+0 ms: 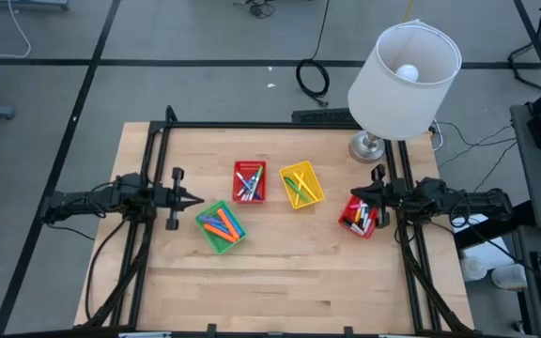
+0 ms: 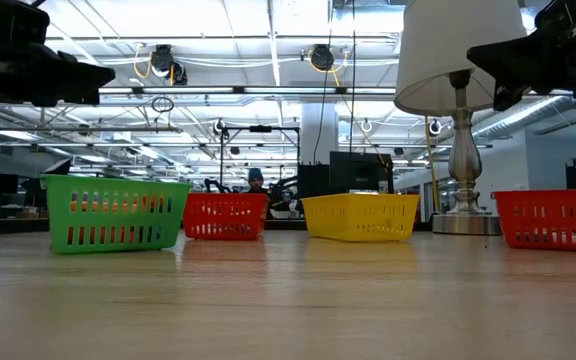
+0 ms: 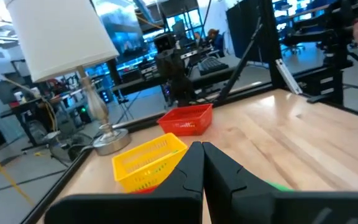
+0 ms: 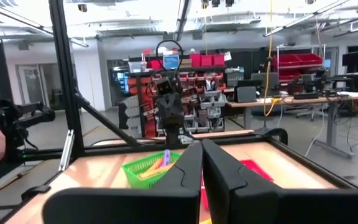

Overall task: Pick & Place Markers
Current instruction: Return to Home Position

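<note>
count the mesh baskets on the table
4: green basket nearest the left gripper, red basket and yellow basket side by side mid-table, second red basket by the right gripper. None look hidden.

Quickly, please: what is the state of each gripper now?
Left gripper: shut, holding nothing.
Right gripper: shut, holding nothing.
</note>
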Action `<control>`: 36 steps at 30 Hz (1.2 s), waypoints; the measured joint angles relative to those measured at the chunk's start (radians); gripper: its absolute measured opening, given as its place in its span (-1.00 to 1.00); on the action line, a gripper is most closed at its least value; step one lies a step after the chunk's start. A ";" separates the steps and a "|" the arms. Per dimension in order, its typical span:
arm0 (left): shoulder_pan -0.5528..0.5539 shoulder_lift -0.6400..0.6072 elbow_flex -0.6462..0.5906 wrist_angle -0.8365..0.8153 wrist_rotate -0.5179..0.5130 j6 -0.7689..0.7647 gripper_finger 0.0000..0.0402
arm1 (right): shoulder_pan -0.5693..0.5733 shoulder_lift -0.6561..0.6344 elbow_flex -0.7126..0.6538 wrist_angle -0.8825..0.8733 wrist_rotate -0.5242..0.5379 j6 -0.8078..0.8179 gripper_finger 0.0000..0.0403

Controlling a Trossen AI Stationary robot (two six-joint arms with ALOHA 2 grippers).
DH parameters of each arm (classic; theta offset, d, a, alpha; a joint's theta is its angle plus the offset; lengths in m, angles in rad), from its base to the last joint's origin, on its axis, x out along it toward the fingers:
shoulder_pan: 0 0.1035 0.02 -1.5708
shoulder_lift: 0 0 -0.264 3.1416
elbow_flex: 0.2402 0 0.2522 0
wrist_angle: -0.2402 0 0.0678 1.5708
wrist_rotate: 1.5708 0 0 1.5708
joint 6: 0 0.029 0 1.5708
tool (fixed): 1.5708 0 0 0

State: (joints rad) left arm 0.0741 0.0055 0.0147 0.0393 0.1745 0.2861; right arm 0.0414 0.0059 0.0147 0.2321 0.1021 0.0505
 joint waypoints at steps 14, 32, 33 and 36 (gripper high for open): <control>-0.004 0.042 0.000 -0.012 -0.070 0.005 -1.00 | 0.000 0.000 0.000 -0.028 0.001 -0.014 -1.00; -0.004 0.053 0.000 -0.014 -0.089 -0.107 -0.86 | 0.000 0.001 0.000 -0.054 0.001 0.020 -1.00; -0.004 0.053 0.000 -0.014 -0.089 -0.107 -0.87 | 0.000 0.001 0.000 -0.054 0.001 0.016 -1.00; -0.004 0.053 0.000 -0.014 -0.089 -0.109 -0.90 | 0.000 0.001 0.000 -0.054 0.001 0.016 -1.00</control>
State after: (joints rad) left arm 0.0696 0.0589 0.0147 0.0257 0.0856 0.1776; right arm 0.0414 0.0067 0.0143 0.1781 0.1032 0.0666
